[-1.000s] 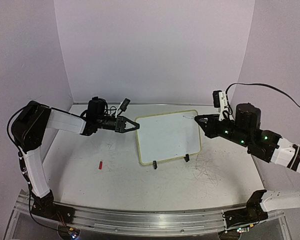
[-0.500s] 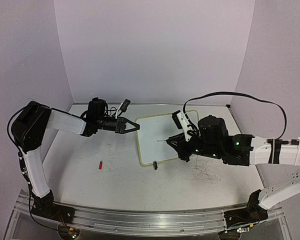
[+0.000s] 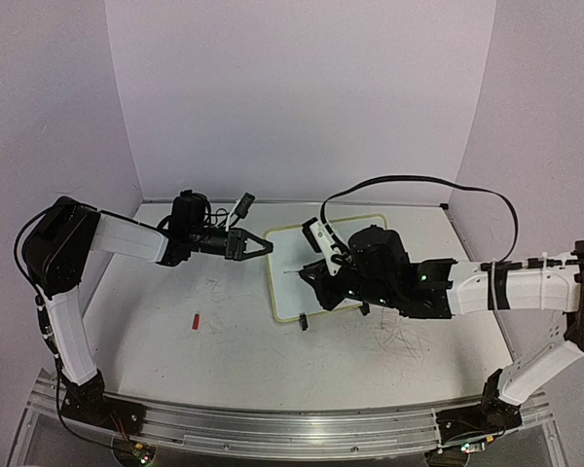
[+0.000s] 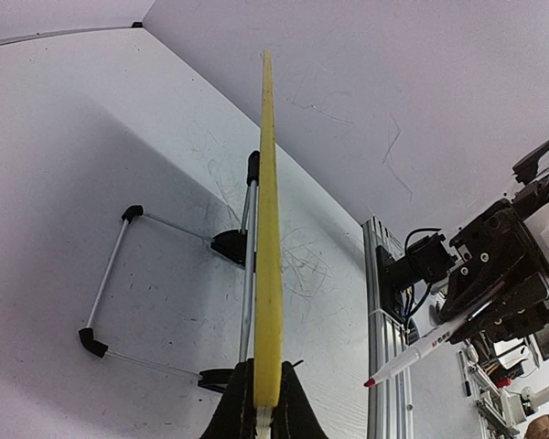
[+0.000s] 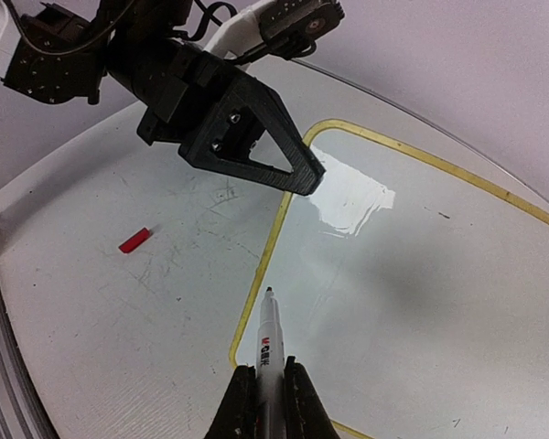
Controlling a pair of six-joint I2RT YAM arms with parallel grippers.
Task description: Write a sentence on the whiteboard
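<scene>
The whiteboard (image 3: 294, 287) stands tilted on its black feet at mid-table. My left gripper (image 3: 263, 244) is shut on its upper left yellow rim; in the left wrist view the rim (image 4: 267, 229) runs edge-on out of the gripper (image 4: 261, 402). My right gripper (image 3: 316, 275) is shut on a white marker (image 5: 270, 338), uncapped. Its tip is over the board's face (image 5: 421, 274), close to the left rim; I cannot tell whether it touches. No red writing shows on the board. The marker also shows in the left wrist view (image 4: 421, 352).
A red marker cap (image 3: 196, 320) lies on the tabletop left of the board, also in the right wrist view (image 5: 134, 240). The tabletop (image 3: 399, 336) bears old scribbles. The board's wire stand (image 4: 110, 274) sits behind it. Purple walls enclose the table.
My right arm has swung left from beside the board's right edge, across its face, bringing the marker tip near the left rim. The left gripper has kept its hold.
</scene>
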